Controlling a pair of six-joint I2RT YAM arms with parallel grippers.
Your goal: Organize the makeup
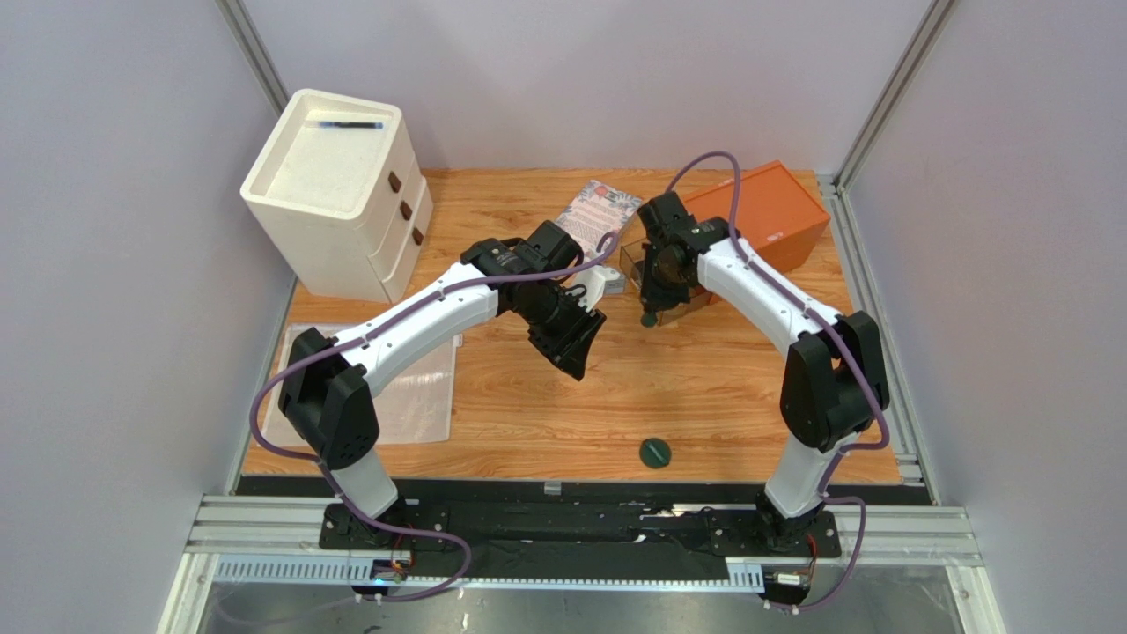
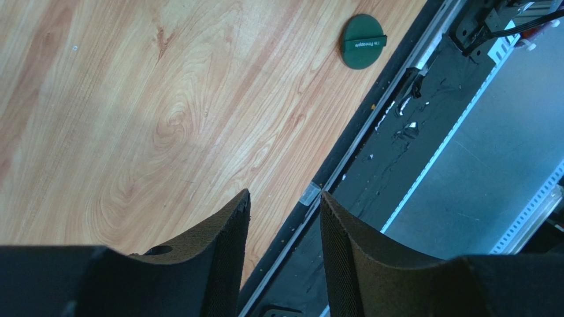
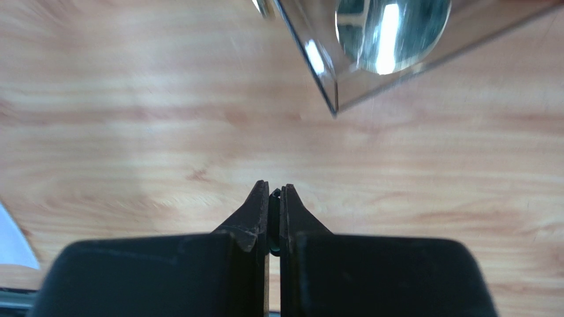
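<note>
The right gripper (image 3: 275,198) is pinched almost fully closed on a dark-green disc (image 1: 648,317), held on edge so that only a thin green sliver shows between the pads. It hangs just above the wooden table (image 1: 714,383), right beside the near corner of the clear acrylic organiser (image 3: 318,66) that sits against the orange box (image 1: 767,211). Something round and shiny already lies inside the organiser; from the glare I take it to be the compact (image 3: 390,26), though I can't be sure. The left gripper (image 2: 281,205) hovers mid-table with its fingers about halfway apart and nothing between them. The 2nd dark-green disc (image 2: 363,41) lies flat and alone near the front edge of the table, well apart from both arms. I judge the step in hand to be carrying disc 1 to the organiser. The next move calls for lifting it over the clear wall, lining it up with free space beside the shiny piece and letting go low, since a disc dropped on edge could roll or catch the rim. After that, the other disc at the front needs fetching.
</note>
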